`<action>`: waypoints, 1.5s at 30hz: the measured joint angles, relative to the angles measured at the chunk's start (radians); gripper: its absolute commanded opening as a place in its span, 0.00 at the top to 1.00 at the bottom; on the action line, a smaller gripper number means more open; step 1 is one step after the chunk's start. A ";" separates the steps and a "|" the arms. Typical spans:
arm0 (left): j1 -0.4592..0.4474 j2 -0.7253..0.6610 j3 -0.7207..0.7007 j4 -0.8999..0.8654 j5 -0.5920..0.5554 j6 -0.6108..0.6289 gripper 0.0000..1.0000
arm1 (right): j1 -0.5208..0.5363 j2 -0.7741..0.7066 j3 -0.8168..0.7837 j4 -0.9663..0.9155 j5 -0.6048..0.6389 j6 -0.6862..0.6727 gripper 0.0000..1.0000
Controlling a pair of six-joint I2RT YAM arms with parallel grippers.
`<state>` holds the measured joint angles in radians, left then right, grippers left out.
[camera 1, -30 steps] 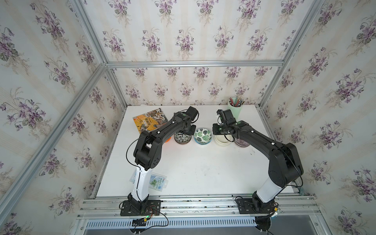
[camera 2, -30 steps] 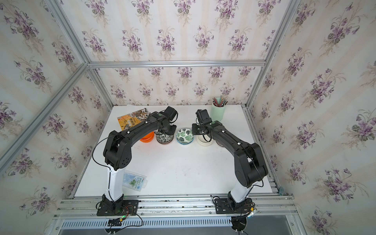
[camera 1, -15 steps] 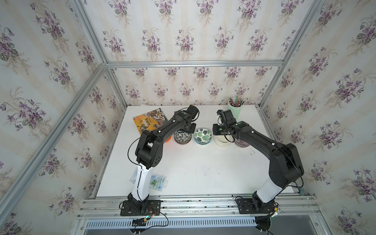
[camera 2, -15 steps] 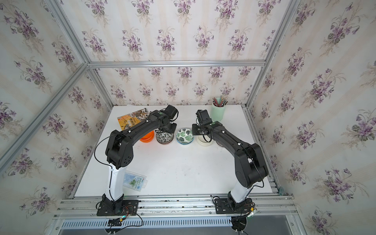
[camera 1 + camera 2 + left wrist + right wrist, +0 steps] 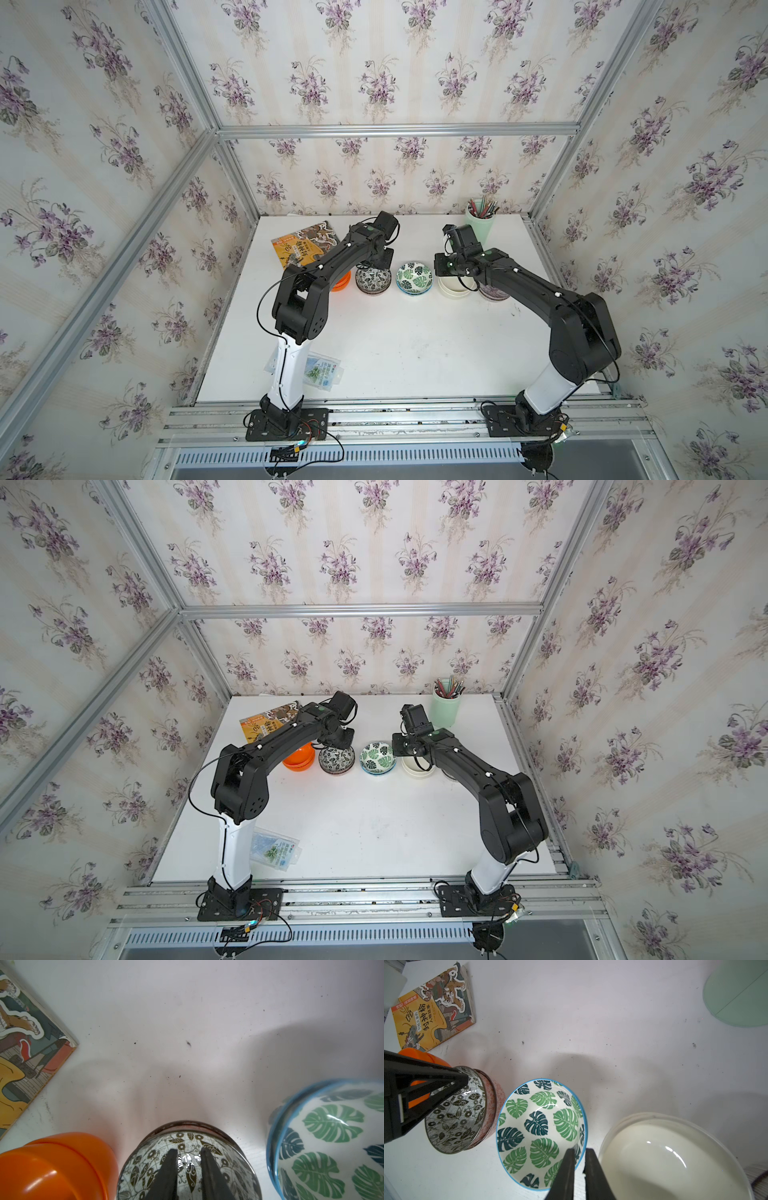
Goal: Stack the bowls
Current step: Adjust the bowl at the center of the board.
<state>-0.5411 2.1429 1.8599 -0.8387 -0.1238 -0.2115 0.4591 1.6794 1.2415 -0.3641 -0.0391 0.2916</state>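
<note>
Five bowl stacks stand in a row in both top views: orange (image 5: 341,283), black-white leaf print (image 5: 374,280), green leaf print (image 5: 414,277), cream (image 5: 455,287) and purple striped (image 5: 495,293), which is half hidden under the right arm. My left gripper (image 5: 189,1151) hangs over the black-white bowl (image 5: 149,1159). Its fingers are slightly apart with only the bowl's inside showing between them. My right gripper (image 5: 579,1152) hangs over the edge of the green leaf bowl (image 5: 537,1122), beside the cream bowl (image 5: 664,1157).
A picture book (image 5: 305,247) lies at the back left, close to the orange bowls. A mint-green pencil cup (image 5: 480,224) stands behind the right gripper. A plastic packet (image 5: 324,370) lies by the left arm's base. Wallpapered walls close three sides.
</note>
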 measured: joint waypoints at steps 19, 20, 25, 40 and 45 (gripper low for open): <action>0.007 0.019 0.005 0.002 0.005 0.000 0.75 | 0.000 -0.001 0.000 0.000 0.000 0.000 0.84; 0.008 0.019 0.007 0.001 0.005 0.000 0.75 | 0.000 -0.001 0.000 0.000 0.000 0.000 0.84; 0.013 0.041 0.039 -0.001 0.010 0.000 0.75 | 0.000 -0.001 -0.003 0.001 0.000 0.000 0.84; 0.017 -0.005 0.029 -0.019 0.014 0.000 0.75 | 0.000 -0.001 -0.004 0.001 0.000 0.000 0.84; 0.019 -0.061 -0.010 -0.023 -0.006 0.000 0.75 | 0.001 -0.001 -0.004 0.002 0.000 0.000 0.84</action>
<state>-0.5220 2.0815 1.8496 -0.8616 -0.1299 -0.2111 0.4599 1.6783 1.2373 -0.3626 -0.0387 0.2913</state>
